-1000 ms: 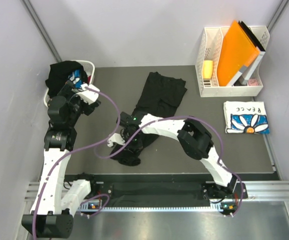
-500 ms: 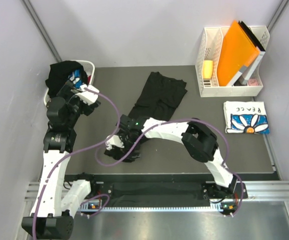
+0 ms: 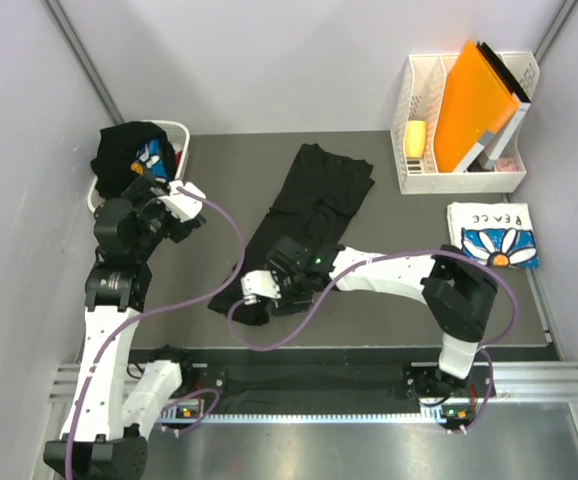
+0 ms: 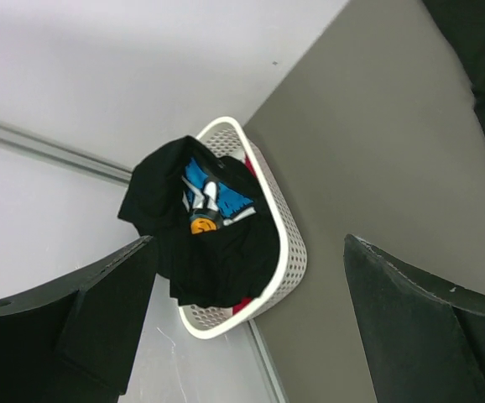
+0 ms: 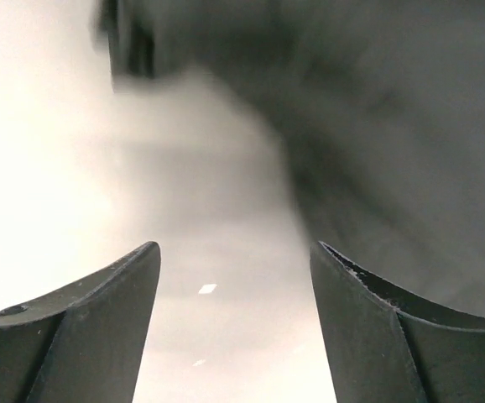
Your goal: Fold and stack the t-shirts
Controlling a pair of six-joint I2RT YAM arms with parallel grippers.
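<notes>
"T-shirts [image 3: 321,185]: any writing to read on them?"

"Only PEACE, above a blue daisy, on the folded white tee [image 3: 493,236] at the right edge of the table [image 3: 209,180]. The printed black tee [image 3: 129,150] hangs over the white basket [image 3: 176,129], far left."

"And the long black tee [image 3: 314,200]?"

"Spread in the middle, with its near end flat by the right gripper [image 5: 232,248]."

"Held?"

"No. A second ago those fingers were closed at that end. Now they stand apart with nothing between them, and the right arm's elbow has swung out to the right. The left gripper [image 4: 247,252] stays wide open and empty, near the basket."
</notes>
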